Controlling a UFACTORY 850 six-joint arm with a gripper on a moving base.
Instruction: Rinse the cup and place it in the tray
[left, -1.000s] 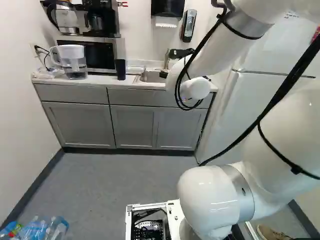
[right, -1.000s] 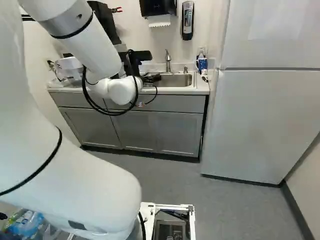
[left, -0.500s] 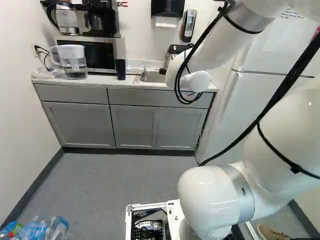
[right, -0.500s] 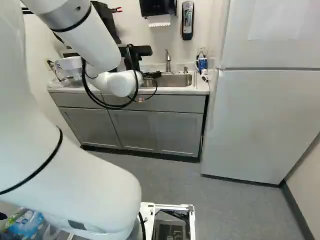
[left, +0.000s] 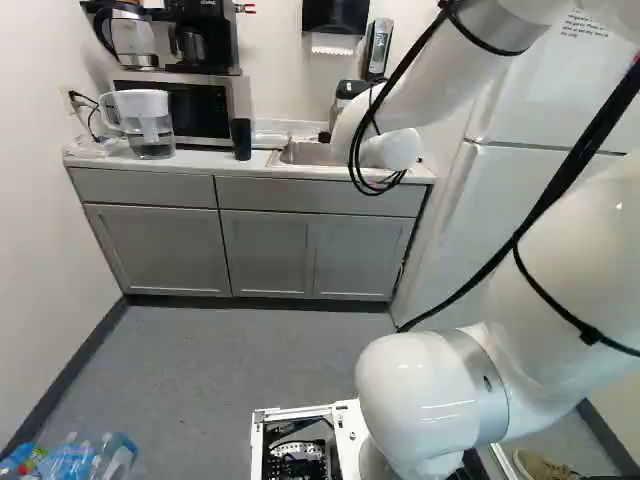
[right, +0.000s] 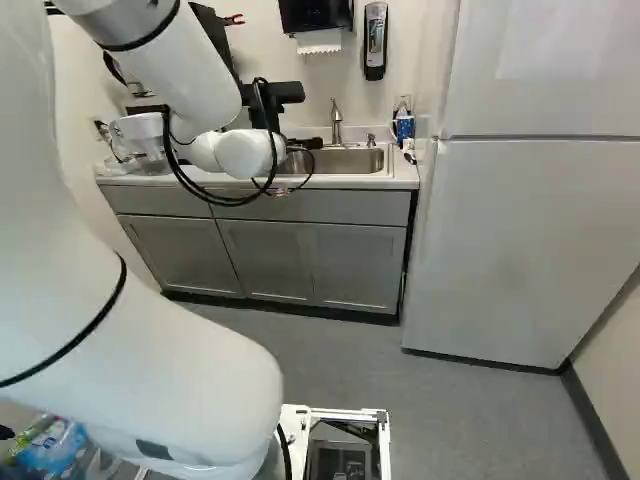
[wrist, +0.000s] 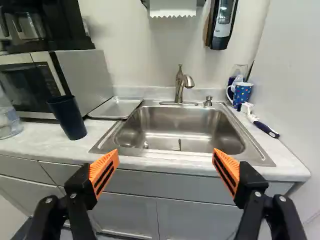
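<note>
I see the cup (wrist: 68, 117) standing on the bench (wrist: 40, 145), mouth up, and its look is quite simple. It is a dark blue tumbler, almost black in the left base view, tall and rather slim, with smooth plain sides. The rim is wider, and from there the body becomes narrower toward the foot. Whether it is wet or dry inside, I cannot tell.

The cup is in front of the microwave (wrist: 87, 75), just beside the shallow metal tray (wrist: 117, 107). This tray lies between the microwave and the steel sink (wrist: 175, 154), which has a curved faucet (wrist: 180, 85) behind it. On the other side of the sink stands a blue mug (wrist: 243, 92) with coloured dots, and near it lies a brush (wrist: 265, 128) with a dark blue handle.

My claw (right: 308, 143) is near the sink. In the wrist view the claw (wrist: 165, 152) is wide open, its two orange pads (wrist: 104, 172) well apart, and the cup is ahead of it, off to one side, apart from both fingers.
</note>
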